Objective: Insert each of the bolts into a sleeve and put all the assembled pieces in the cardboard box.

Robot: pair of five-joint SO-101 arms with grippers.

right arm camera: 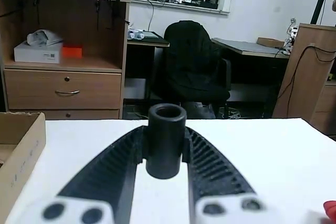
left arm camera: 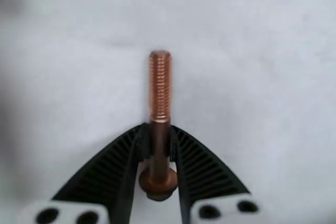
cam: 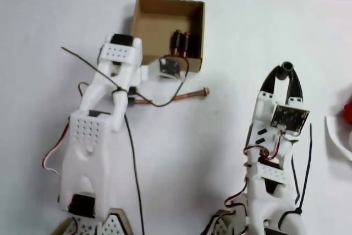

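The worktop (cam: 220, 152) was a flat, matte white surface. One open cardboard box (cam: 157, 31), square, brown and thin-walled, stood at its far edge. Two white arms were mounted at the near edge.

The left hand (left arm camera: 158, 128) had ribbed black fingers, tapered to the tips. It was closed narrowly on one bolt (left arm camera: 160, 93), gripping the plain shank just above the flanged head. The bolt was copper-coloured metal, and its threaded end projected beyond the fingertips. In the high view the bolt (cam: 179, 95) lay nearly level over the worktop, just in front of the box.

The right hand (cam: 286, 71), of the same ribbed black pattern, was clamped on one sleeve (right arm camera: 167, 140). The sleeve was a short, smooth black cylinder with an open bore, held upright, well to the right of the box.

Two assembled pieces (cam: 181, 42), dark with a reddish sheen, lay side by side inside the box near its right wall.
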